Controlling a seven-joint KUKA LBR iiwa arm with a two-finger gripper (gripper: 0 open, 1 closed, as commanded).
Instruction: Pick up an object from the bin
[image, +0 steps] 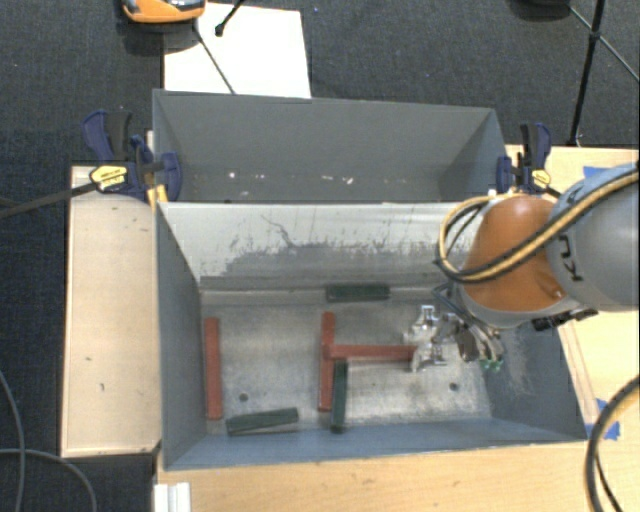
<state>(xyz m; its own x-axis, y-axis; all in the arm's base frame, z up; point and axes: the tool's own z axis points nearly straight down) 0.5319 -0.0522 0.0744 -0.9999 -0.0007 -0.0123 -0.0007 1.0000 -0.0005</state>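
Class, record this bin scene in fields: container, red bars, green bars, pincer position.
container: grey bin
red bars: left red bar, middle red bar, crosswise red bar
green bars: back green bar, front-left green bar, centre green bar
pincer position: pincer at the crosswise red bar's right end

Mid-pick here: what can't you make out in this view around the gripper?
1. Camera view: the right end of the horizontal red bar, covered by the gripper; contact unclear.
2. Camera view: the back-right rim of the bin, hidden under the orange wrist cover.
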